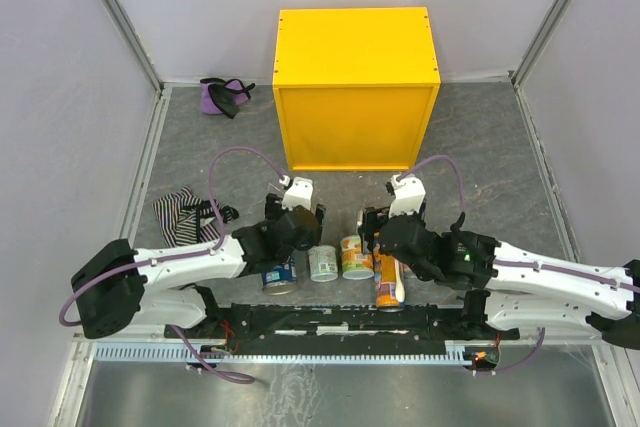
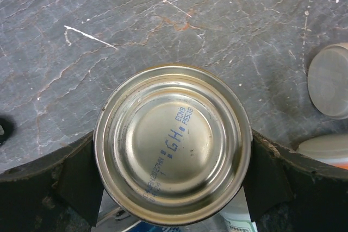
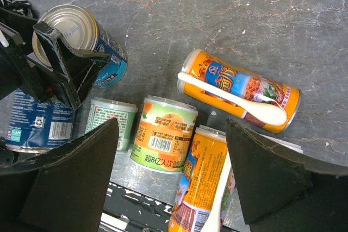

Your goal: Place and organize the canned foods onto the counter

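The left end effector (image 2: 174, 172) is clenched on a blue can (image 3: 103, 52), pads (image 2: 76, 177) on opposite sides of its round wall, in front of the yellow box (image 1: 355, 47) and not yet on its top. The smooth wall may slip or rotate in the pads during the lift. A second blue can (image 3: 35, 126), farther from the box, lies on its side just beside the held one and may be bumped. The right end effector (image 3: 171, 134) is released above the short orange can (image 3: 157, 145) in front of the box; the arms are near enough to collide.
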Robot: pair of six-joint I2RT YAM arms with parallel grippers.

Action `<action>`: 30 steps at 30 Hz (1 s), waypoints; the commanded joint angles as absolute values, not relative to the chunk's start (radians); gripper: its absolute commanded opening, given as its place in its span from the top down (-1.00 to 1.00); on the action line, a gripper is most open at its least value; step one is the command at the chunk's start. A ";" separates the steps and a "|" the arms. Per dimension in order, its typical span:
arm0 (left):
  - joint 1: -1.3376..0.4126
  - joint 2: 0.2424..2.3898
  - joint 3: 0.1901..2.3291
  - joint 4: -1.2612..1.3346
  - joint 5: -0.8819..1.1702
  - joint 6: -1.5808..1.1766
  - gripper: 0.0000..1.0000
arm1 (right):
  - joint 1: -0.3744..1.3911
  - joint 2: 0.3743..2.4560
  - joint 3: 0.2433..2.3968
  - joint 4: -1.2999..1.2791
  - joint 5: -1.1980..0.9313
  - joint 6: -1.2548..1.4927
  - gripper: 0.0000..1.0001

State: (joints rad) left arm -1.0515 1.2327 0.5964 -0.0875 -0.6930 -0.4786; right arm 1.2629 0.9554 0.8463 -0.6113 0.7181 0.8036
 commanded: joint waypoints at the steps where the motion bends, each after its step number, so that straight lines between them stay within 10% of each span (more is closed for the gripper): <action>1: -1.015 1.161 0.689 -0.019 -0.716 -0.487 0.94 | 1.267 0.926 0.853 -0.572 0.739 0.837 -0.74; 30: -0.849 1.050 0.943 -0.176 -0.445 -0.755 0.94 | 1.237 0.859 0.801 -0.351 0.619 0.924 -0.78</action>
State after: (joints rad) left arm -0.8688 1.1133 0.8219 -0.2764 -0.4904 -0.6331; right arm 1.2518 0.8646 0.8135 -0.4545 0.6697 0.8898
